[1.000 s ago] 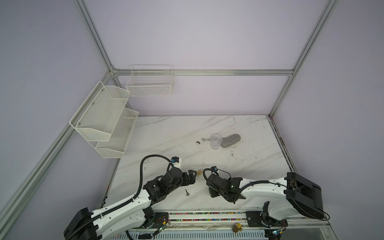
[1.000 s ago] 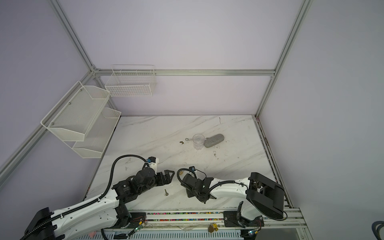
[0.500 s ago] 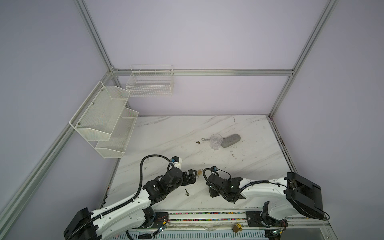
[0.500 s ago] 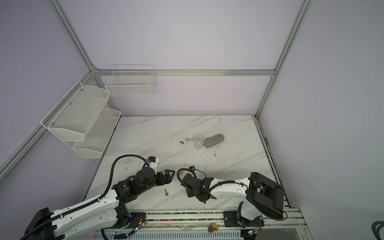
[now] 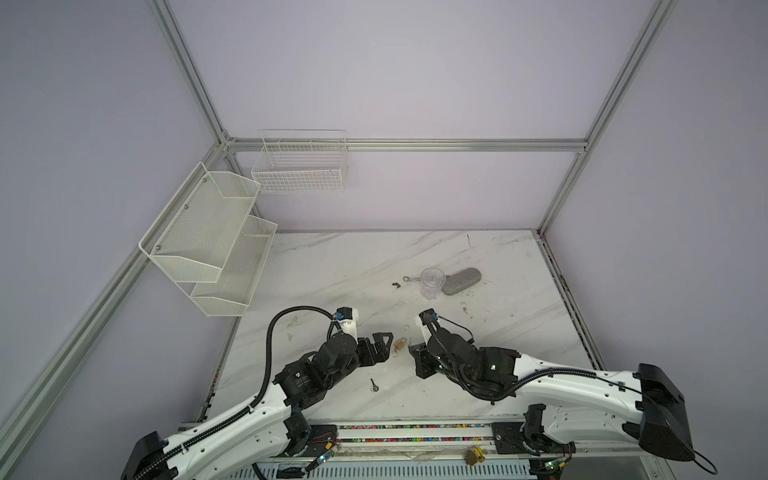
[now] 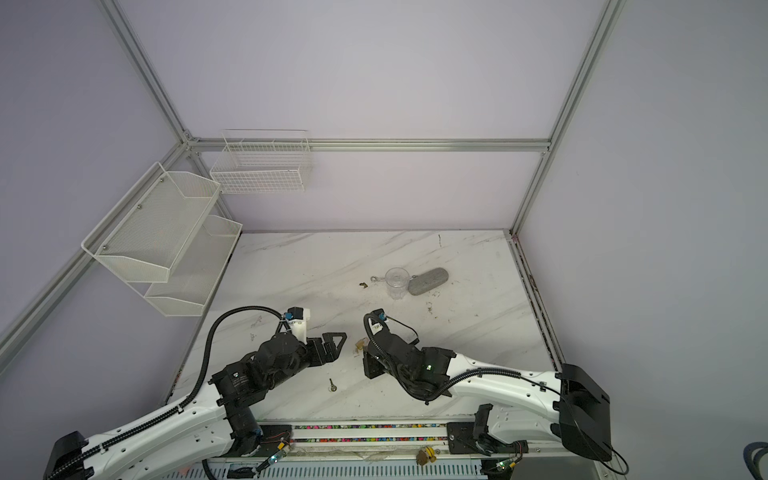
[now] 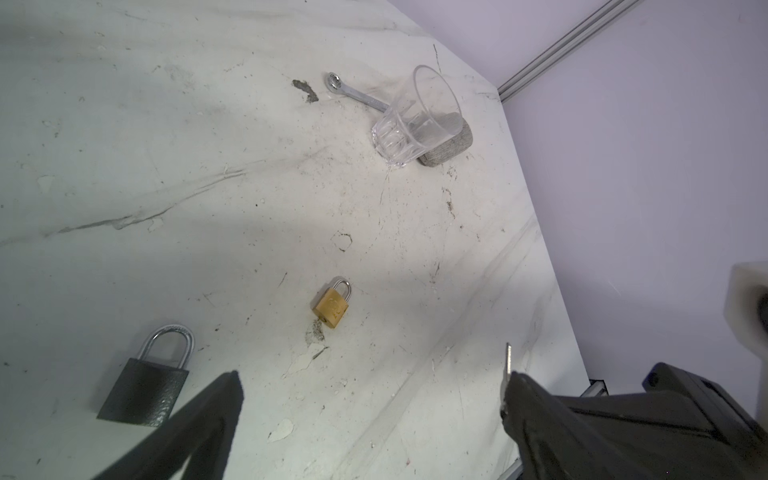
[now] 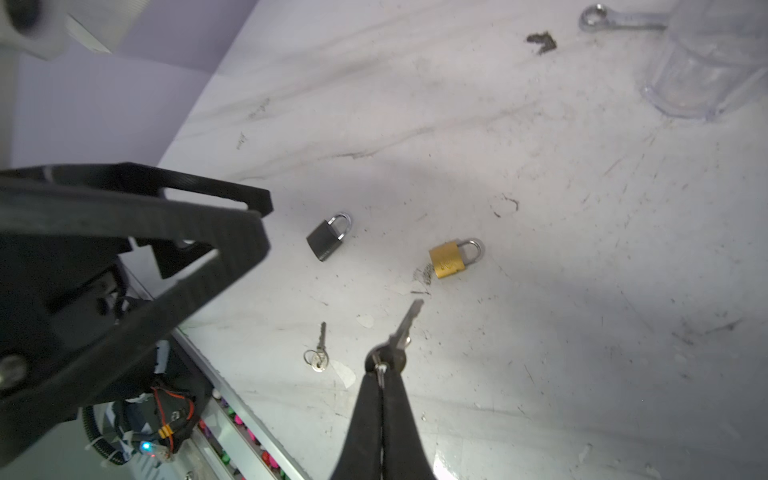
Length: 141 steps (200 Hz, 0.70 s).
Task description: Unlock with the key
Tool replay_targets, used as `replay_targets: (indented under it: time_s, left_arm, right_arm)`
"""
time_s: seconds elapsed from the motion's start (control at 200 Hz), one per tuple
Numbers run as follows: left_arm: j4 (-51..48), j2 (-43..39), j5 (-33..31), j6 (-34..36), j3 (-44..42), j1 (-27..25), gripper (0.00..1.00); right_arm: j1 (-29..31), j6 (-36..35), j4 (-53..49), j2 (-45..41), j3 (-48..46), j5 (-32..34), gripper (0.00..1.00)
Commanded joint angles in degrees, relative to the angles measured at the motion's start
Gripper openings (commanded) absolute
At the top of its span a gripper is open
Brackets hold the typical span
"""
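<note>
My right gripper (image 8: 381, 365) is shut on the dark head of a key (image 8: 405, 326). Its blade points at a small brass padlock (image 8: 449, 259) lying flat a short way ahead. A black padlock (image 8: 326, 241) lies beside it. Another key (image 8: 318, 353), on a small ring, lies on the table near the front edge. My left gripper (image 7: 374, 378) is open and empty, with the brass padlock (image 7: 331, 305) ahead of it and the black padlock (image 7: 145, 382) by one finger. In a top view the brass padlock (image 5: 400, 344) lies between the left gripper (image 5: 384, 347) and the right gripper (image 5: 410, 349).
A clear glass (image 5: 432, 282), a grey oval stone-like block (image 5: 462, 281) and a small wrench (image 5: 411, 279) sit further back on the marble table (image 5: 332, 266). White mesh shelves (image 5: 208, 241) and a wire basket (image 5: 301, 166) hang on the left and back walls.
The right gripper's jaws have drawn fully together on the key. The right arm has visibly risen in the top views.
</note>
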Motion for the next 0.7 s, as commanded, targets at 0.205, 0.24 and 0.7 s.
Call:
replay_targets:
  time_s: [0.205, 0.24, 0.7]
  left_arm:
    - [-0.06, -3.24, 3.14, 3.58, 11.05, 0.51, 1.00]
    - [-0.64, -3.18, 3.46, 3.84, 11.90, 0.51, 1.00]
    - [-7.48, 1.95, 7.74, 6.89, 20.66, 0.75, 0.69]
  right_arm:
    - [-0.25, -22.40, 5.66, -1.71, 2.58, -2.83, 0.00]
    - [-0.32, -24.03, 6.46, -1.38, 2.56, -2.27, 0.00]
    - [-0.14, -33.23, 12.10, 2.26, 3.96, -4.26, 0.00]
